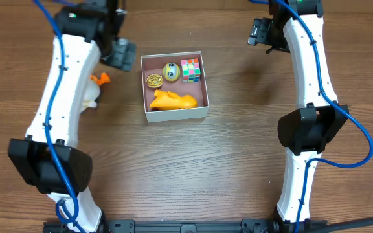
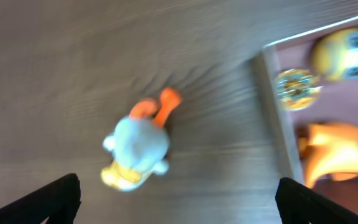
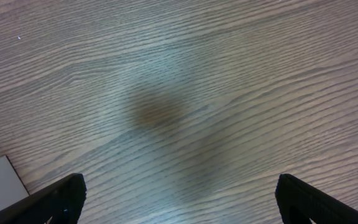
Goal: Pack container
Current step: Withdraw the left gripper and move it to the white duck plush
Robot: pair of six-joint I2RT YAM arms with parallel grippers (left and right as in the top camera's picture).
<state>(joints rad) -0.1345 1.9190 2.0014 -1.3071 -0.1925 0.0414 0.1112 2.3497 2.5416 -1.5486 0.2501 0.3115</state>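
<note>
The container (image 1: 176,114) sat mid-counter (image 1: 225,162) with small toys (image 1: 171,99) inside. The left hand (image 1: 118,53), wide and empty, hung just beside its left wall, near a duck toy (image 2: 136,149). The right hand (image 1: 262,32), equally wide, was well apart on the right.

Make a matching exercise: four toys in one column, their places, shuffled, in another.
Toys: 1 puzzle cube; 2 orange toy; 3 white duck; 4 yellow ball.
Places: a on the table, outside the container; b container's upper right corner, overhead view; c between cube and gold disc; d along the container's lower wall, same view.
Pairs: 1-b; 2-d; 3-a; 4-c.
</note>
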